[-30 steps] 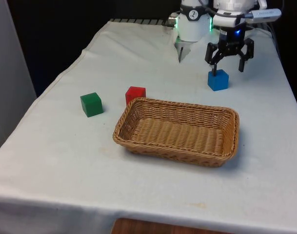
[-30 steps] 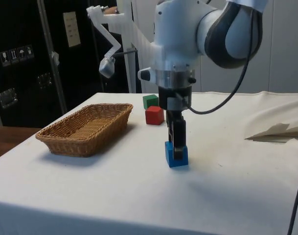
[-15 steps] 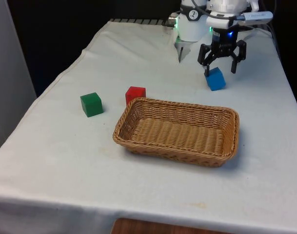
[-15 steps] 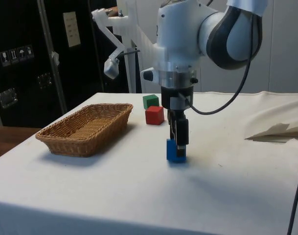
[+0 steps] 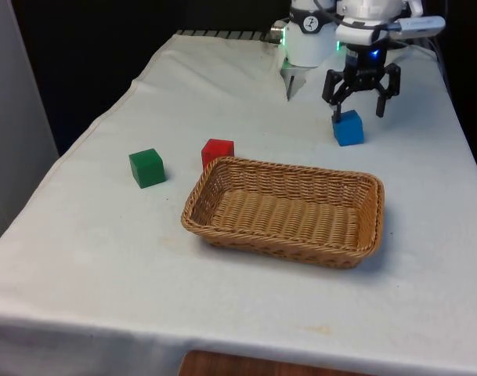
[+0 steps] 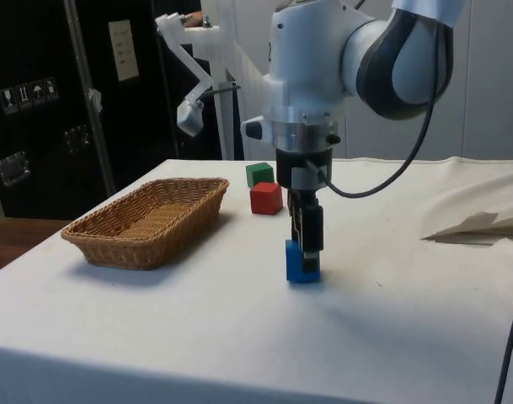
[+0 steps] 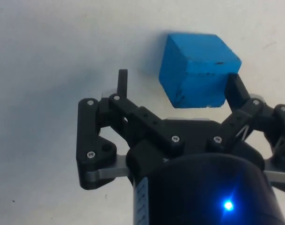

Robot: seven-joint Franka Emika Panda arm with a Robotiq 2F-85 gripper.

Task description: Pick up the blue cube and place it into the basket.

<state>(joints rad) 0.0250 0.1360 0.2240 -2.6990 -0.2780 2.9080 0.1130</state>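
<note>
Between the black two-finger tool's spread fingers I see only part of the solid blue cube; the tool is released and grips nothing. One fingertip touches or nearly touches a cube face, while the other fingertip stands well apart over bare cloth. The cube is therefore off-centre in the gap, and I judge that I should re-centre before closing.

I judge the cube to be light and rigid, probably painted wood or hard plastic. Its flat parallel faces should take a pinch well. Hold should be taken on two opposite side faces, about mid-height, fingers square to them. A corner contact would likely turn or push the cube.

The cube is a bright, even blue with crisp edges and a few small dark scuffs. In the side view it rests on the white-clothed bench, directly under the tool. In the front view it lies beyond the oblong woven wicker basket's far rim, well apart from it.
</note>
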